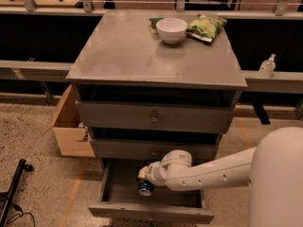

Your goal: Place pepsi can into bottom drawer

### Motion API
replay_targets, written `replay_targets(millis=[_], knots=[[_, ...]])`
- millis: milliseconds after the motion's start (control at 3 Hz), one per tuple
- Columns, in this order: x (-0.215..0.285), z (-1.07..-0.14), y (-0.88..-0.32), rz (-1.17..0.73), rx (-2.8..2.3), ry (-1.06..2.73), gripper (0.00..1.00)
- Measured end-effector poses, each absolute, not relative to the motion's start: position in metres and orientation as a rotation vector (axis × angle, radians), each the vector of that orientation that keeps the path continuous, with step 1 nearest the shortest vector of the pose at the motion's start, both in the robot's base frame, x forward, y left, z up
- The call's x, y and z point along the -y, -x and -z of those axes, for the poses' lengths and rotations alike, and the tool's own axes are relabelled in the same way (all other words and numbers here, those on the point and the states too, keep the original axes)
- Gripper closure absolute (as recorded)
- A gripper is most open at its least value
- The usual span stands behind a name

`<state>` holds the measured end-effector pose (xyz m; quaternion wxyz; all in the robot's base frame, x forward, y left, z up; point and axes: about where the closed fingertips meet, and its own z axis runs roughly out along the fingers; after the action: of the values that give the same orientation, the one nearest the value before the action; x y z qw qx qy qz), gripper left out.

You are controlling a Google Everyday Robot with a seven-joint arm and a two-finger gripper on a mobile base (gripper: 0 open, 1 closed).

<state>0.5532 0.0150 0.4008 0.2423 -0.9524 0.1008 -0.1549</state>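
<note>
You've got the white arm's gripper (143,176) low inside the open grey bottom drawer (142,213), right above the small dark-blue pepsi can (146,188), so any drop is short; it's still gripping the can.

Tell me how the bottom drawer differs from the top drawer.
The bottom drawer is pulled far out, its inside showing; the top drawer shows only its front. The gripper, with the pepsi can just below it, is over the bottom drawer, not the top drawer. Both are grey.
</note>
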Motion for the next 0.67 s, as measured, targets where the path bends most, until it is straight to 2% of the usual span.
replay_targets(millis=[667], knots=[[-0.032,-0.314,-0.576,0.397,-0.260,2.532,1.00]])
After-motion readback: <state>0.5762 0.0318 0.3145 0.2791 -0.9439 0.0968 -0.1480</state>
